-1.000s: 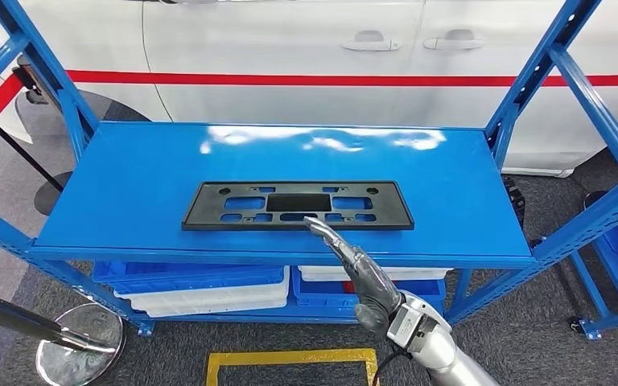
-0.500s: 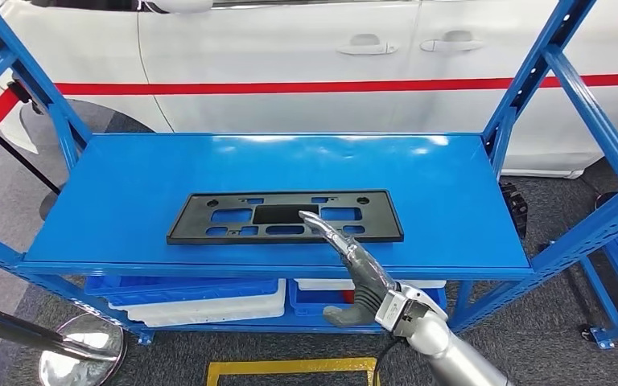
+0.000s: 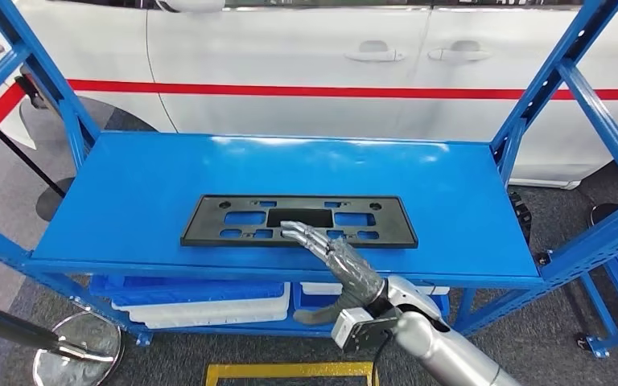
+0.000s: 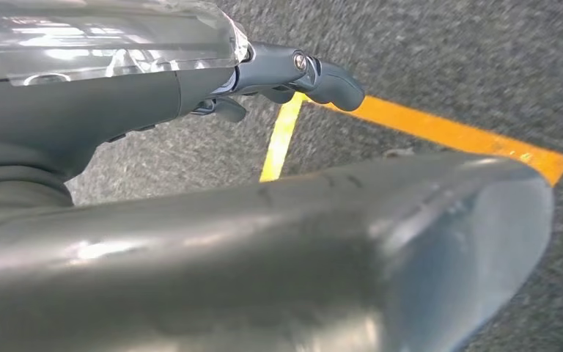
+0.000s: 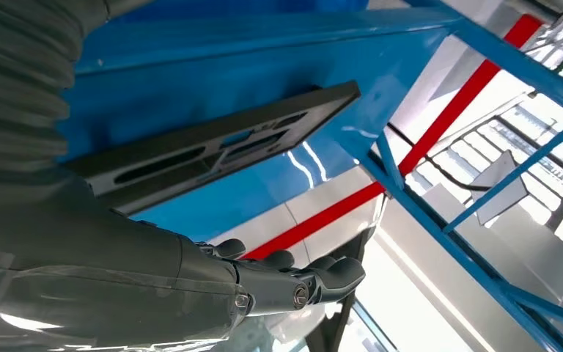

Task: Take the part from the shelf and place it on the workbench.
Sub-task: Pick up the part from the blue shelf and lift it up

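A: We log the part [image 3: 298, 220] first: a flat black rectangular plate, matte, pierced with slots and small round holes and a solid panel at its centre. It lies flat on the top board of the shelf [image 3: 161, 169], toward the front edge, at about 6 o'clock of the board's middle.

B: The shelf is glossy blue painted metal with perforated uprights. Under the top board we see blue and white plastic bins [image 3: 201, 293].

A: Right hand [image 3: 334, 257] comes in from 5 o'clock. Its fingers [image 3: 299, 233] are stretched out flat and close together, the tips lying over the plate by its central panel. We cannot tell whether they press it or just hover. The thumb hangs below the shelf's front lip. Nothing is grasped.

B: In the right wrist view we note the same plate [image 5: 212, 147] seen edge-on and the dark fingers [image 5: 315, 282] extended, clear of it.

A: Left hand [image 4: 293, 73] is over speckled grey carpet with yellow floor tape [image 4: 440, 132]. Its fingers look stretched out with nothing between them, though little of them shows.

B: Behind the shelf, at 12 o'clock, a white car [image 3: 306, 72] with a red barrier belt stretched in front of it. At 7 o'clock, a shiny chrome stand base [image 3: 76, 354] on the floor.
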Robot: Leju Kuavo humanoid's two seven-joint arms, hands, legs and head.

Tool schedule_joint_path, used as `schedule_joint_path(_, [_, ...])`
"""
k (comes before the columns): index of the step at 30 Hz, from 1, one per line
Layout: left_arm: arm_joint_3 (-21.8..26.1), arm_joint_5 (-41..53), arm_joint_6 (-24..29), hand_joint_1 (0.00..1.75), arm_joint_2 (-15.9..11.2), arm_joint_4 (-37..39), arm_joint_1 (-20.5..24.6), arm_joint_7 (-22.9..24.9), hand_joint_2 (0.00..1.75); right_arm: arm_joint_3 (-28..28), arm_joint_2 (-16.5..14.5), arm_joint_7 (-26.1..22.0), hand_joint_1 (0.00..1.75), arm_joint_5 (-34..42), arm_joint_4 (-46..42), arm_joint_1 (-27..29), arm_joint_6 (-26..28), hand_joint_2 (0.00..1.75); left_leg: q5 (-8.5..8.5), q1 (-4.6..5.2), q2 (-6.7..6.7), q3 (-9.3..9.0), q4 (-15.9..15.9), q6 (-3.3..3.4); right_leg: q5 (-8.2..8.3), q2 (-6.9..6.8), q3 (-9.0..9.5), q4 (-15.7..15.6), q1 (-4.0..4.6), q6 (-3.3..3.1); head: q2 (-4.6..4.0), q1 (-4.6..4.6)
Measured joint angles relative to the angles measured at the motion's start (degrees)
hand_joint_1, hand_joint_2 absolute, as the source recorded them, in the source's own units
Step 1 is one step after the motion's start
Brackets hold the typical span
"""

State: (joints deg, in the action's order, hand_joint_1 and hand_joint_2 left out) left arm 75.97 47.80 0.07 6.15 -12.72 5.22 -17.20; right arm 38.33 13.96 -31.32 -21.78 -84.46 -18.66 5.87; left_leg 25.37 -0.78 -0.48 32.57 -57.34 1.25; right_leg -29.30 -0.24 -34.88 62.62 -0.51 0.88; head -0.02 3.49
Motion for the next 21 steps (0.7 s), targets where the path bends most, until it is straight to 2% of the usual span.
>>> schedule_joint_path(2, [-0.01,0.04,-0.16,0.00,-0.03,0.00,0.01,-0.21,0.00,0.67,-0.08,0.16,0.00,-2.15,1.38,-0.54,2.19,1.75,-0.01,0.09,-0.01,0.01,0.04,0.30,-3.61,0.03,-3.59,7.59,-0.18,0.29,0.00,0.01])
schedule_joint_path(3, [-0.02,0.06,-0.20,0.00,-0.04,0.00,-0.01,-0.29,0.00,1.00,-0.10,0.22,0.00,-3.12,2.19,-0.70,3.24,1.75,0.02,0.12,-0.06,0.00,0.03,0.32,-4.59,0.02,-5.17,10.76,-0.29,0.41,0.00,0.01])
schedule_joint_path(4, [-0.02,0.08,-0.22,0.00,-0.05,0.00,-0.05,-0.37,0.00,1.31,-0.10,0.27,0.00,-3.98,3.01,-0.89,4.24,1.75,0.07,0.13,-0.13,-0.04,0.00,0.30,-4.48,0.02,-5.94,12.11,-0.39,0.50,0.00,0.01])
schedule_joint_path(5, [-0.01,0.09,-0.21,0.00,-0.05,0.00,-0.09,-0.42,0.00,1.59,-0.10,0.30,0.00,-4.73,3.79,-1.22,5.19,1.75,0.14,0.13,-0.22,-0.11,-0.04,0.23,-3.23,0.01,-5.60,11.12,-0.50,0.52,0.00,0.01])
schedule_joint_path(7, [-0.01,0.09,-0.19,0.00,-0.02,0.00,-0.11,-0.49,0.00,2.14,-0.10,0.41,0.00,-6.19,5.20,-2.24,7.18,1.75,0.43,0.13,-0.37,-0.34,-0.22,-0.07,0.87,-0.03,-2.40,3.97,-0.67,0.32,0.00,0.00])
schedule_joint_path(8, [-0.01,0.09,-0.18,0.00,0.00,0.00,-0.08,-0.49,0.00,2.36,-0.10,0.57,0.00,-6.89,5.81,-2.85,8.11,1.75,0.64,0.26,-0.42,-0.35,-0.43,-0.34,2.30,-0.05,-0.66,0.18,-0.61,0.12,0.00,0.00])
schedule_joint_path(9, [-0.01,0.09,-0.16,0.00,0.01,0.00,-0.04,-0.50,0.00,2.62,-0.10,0.90,0.00,-7.75,6.37,-3.40,9.06,1.75,0.79,0.36,-0.46,-0.28,-0.57,-0.64,3.03,-0.05,0.48,-2.34,-0.52,-0.08,0.00,0.00])
schedule_joint_path(10, [-0.02,0.10,-0.14,0.00,0.01,0.00,0.00,-0.54,0.00,2.92,-0.10,1.37,0.00,-8.89,6.88,-3.88,10.13,1.75,0.89,0.46,-0.49,-0.17,-0.63,-0.94,3.10,-0.05,0.99,-3.57,-0.41,-0.29,0.00,0.01])
schedule_joint_path(12, [-0.02,0.13,-0.09,0.00,0.01,0.00,0.04,-0.67,0.00,3.66,-0.07,3.09,0.00,-12.97,8.06,-4.65,13.18,1.75,0.96,0.50,-0.54,-0.10,-0.54,-1.56,2.96,-0.03,1.03,-3.81,-0.33,-0.79,0.00,0.01])
schedule_joint_path(14, [-0.02,0.16,-0.07,0.00,0.01,0.00,0.07,-0.81,0.00,4.52,0.33,5.07,0.00,-17.98,9.31,-5.53,16.55,1.75,1.87,0.38,-0.45,0.26,-1.77,-2.19,3.01,-0.29,1.30,-4.17,-0.51,-1.52,0.00,0.01])
schedule_joint_path(16, [-0.03,0.21,-0.12,0.00,0.03,0.00,0.13,-0.92,0.00,5.51,1.02,6.48,0.00,-21.80,10.42,-6.34,18.84,1.75,4.88,0.26,-0.27,2.69,-7.21,-2.74,2.95,-0.69,1.65,-4.38,-0.60,-2.09,0.00,0.01])
schedule_joint_path(18, [-0.05,0.25,-0.19,0.00,0.08,0.00,0.14,-0.98,0.00,6.46,1.48,7.39,0.00,-24.41,11.70,-6.66,20.22,1.75,8.06,0.21,-0.16,6.72,-14.99,-3.06,2.78,-0.96,1.78,-4.35,-0.45,-2.35,0.00,0.01])
schedule_joint_path(19, [-0.06,0.28,-0.23,0.00,0.09,0.00,0.09,-1.00,0.00,6.92,1.59,7.70,0.00,-25.37,12.45,-6.72,20.66,1.75,8.42,0.21,-0.13,8.09,-17.25,-3.11,2.71,-1.06,1.83,-4.34,-0.38,-2.40,0.00,0.01])
schedule_joint_path(20, [-0.06,0.31,-0.29,0.00,0.09,0.00,0.05,-1.04,0.00,7.35,1.63,7.91,0.00,-26.09,13.20,-6.77,20.96,1.75,7.56,0.21,-0.11,8.40,-17.25,-3.07,2.63,-1.10,1.91,-4.32,-0.33,-2.40,0.00,0.01])
schedule_joint_path(21, [-0.06,0.35,-0.34,0.00,0.09,0.00,0.04,-1.09,0.00,7.72,1.64,8.04,0.00,-26.57,13.90,-6.85,21.14,1.75,5.68,0.22,-0.11,7.53,-14.87,-2.92,2.52,-1.11,2.06,-4.32,-0.30,-2.35,0.00,0.01])
